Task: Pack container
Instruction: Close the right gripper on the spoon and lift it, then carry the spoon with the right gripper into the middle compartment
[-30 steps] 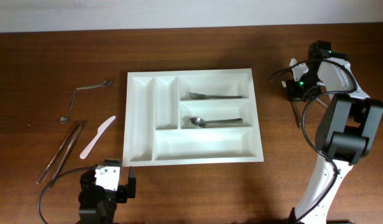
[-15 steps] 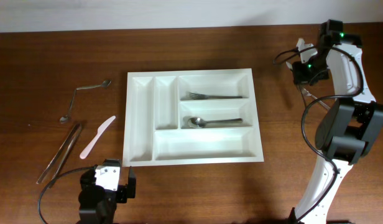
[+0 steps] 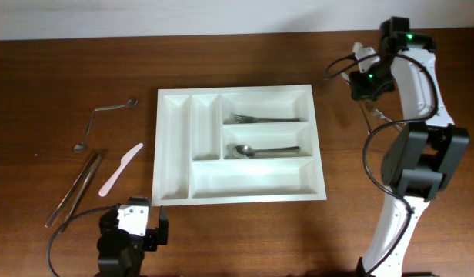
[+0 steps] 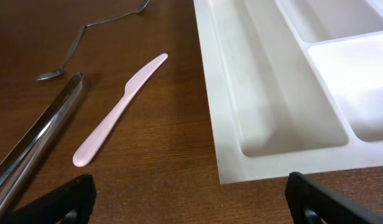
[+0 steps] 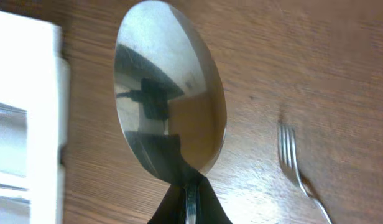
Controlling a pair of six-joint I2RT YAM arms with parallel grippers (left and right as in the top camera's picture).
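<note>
The container is a white five-compartment cutlery tray point(image 3: 175, 146) in the middle of the table. It holds a fork point(image 3: 264, 118) in the upper short compartment and a spoon point(image 3: 264, 150) in the lower short one. My right gripper point(image 3: 365, 79) is to the right of the tray's far right corner. It is shut on the handle of a large metal spoon point(image 5: 170, 106), bowl pointing away from the jaws point(image 5: 188, 202), above the wood. The tray's edge point(image 5: 30, 124) shows at the left of that view. My left gripper point(image 4: 191, 208) is open and empty at the table's front, near the tray's front left corner point(image 4: 266, 149).
Left of the tray lie a bent metal spoon point(image 3: 106, 115), a pink plastic knife point(image 3: 120, 169) and metal tongs point(image 3: 74, 188). They also show in the left wrist view: spoon point(image 4: 79, 37), knife point(image 4: 117, 112), tongs point(image 4: 36, 143). A loose fork point(image 5: 297, 162) lies under the right gripper.
My right gripper has moved toward the far side of the table, then left toward the tray. The left arm and the cutlery on the left have not moved.
</note>
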